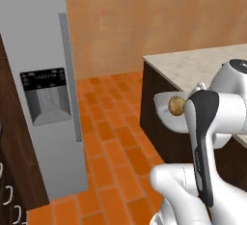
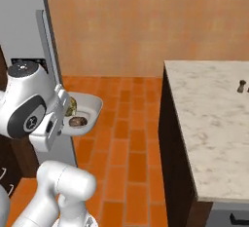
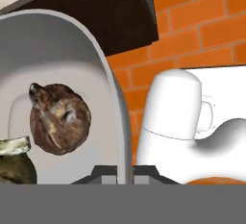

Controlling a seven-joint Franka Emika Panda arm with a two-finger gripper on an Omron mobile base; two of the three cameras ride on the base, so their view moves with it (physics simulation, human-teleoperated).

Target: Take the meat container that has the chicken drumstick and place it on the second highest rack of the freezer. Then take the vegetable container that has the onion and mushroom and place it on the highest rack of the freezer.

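The end effector (image 3: pixel 124 174) is clamped on the rim of the white vegetable container (image 2: pixel 90 105), held above the floor, with the onion (image 1: pixel 176 105) and mushroom (image 3: pixel 58 118) inside.

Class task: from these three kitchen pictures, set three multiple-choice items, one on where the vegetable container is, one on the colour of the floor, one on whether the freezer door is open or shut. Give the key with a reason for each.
1. Where is the vegetable container?
A. Held up in the air by the gripper, above the floor
B. Resting on the counter
C. Inside the freezer

2. What colour is the brick floor?
A. Grey
B. Orange
C. White

3. In what state is the freezer door?
A. Wide open
C. Taken off
B. Shut

Key: 1 A, the tray with the onion and mushroom hangs at the arm's end over the floor, off the counter. 2 B, orange bricks show in all views. 3 B, the grey front with its bar handle is flush and no shelves show.
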